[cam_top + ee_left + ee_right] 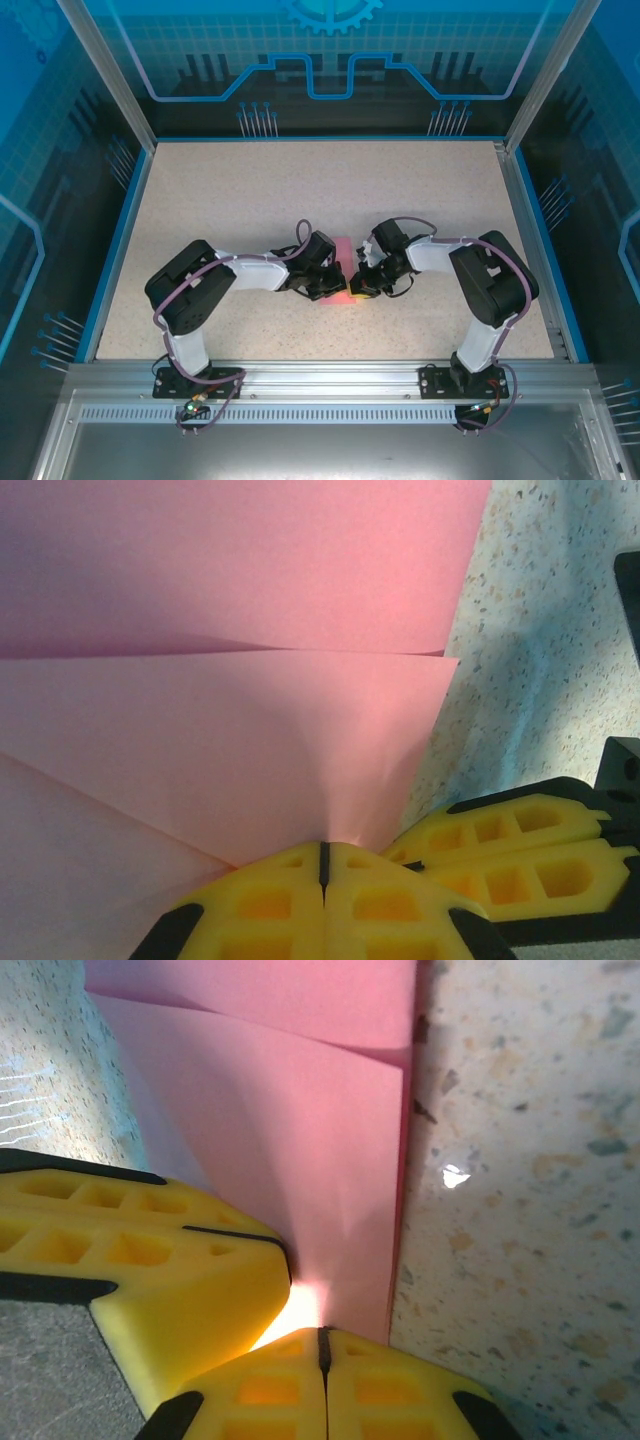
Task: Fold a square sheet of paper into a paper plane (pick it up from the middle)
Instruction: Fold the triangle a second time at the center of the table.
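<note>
Pink square sheet of paper (250, 730) lies creased mid table (220, 190), left gripper (323, 845) and right gripper (322, 1332) both clamped on it. Mid-fold, I think; next it needs edges lined up before pressing.

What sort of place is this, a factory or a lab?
Probably a robot lab's test booth: a left arm and right arm bolted to an aluminium rail, a speckled table walled by clear panels with blue graphics, and a pink paper sheet between them.
</note>
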Available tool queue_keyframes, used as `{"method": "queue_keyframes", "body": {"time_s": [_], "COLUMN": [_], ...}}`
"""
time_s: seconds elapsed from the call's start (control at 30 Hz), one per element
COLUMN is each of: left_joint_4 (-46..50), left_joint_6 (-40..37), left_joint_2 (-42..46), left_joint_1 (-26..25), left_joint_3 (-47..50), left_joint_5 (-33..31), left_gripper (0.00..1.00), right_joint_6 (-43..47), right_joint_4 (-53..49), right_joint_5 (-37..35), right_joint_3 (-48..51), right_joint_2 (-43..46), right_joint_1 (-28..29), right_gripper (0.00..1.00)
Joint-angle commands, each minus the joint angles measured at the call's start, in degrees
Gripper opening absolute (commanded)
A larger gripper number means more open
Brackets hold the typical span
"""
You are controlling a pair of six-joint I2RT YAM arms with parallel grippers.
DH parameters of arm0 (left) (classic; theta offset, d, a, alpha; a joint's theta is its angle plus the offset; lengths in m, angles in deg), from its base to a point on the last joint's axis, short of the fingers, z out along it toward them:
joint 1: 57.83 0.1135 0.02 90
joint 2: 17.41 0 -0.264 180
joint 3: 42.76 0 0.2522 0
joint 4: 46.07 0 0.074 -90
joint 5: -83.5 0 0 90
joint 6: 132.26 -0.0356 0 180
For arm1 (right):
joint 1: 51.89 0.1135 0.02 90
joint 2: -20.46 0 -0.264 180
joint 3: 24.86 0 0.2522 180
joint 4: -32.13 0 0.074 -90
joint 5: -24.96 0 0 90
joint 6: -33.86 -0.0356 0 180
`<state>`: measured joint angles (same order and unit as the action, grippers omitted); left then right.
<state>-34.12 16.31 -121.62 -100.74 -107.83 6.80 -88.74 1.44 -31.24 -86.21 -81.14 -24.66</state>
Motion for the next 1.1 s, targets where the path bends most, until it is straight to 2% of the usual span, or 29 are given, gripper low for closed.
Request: {"method": "queue_keyframes", "body": {"time_s": [0.0,1.07], "left_joint_4": [4.08,0.07], "left_joint_6": [0.31,-7.24], "left_joint_2": [-0.86,0.32], "left_joint_1": [0.94,13.60], "left_joint_3": [1.15,3.13], "left_joint_5": [-6.53,-2.41], "left_gripper": [0.00,0.00], "right_joint_6": [-0.01,0.96], "right_joint_4": [-1.51,-1.96], "right_joint_5": [-3.35,-3.09], "right_joint_3": [2.15,3.12], "right_joint_2": [-1.60,-1.62], "right_joint_1": [1.03,0.29], "right_gripper": [0.05,0.05]}}
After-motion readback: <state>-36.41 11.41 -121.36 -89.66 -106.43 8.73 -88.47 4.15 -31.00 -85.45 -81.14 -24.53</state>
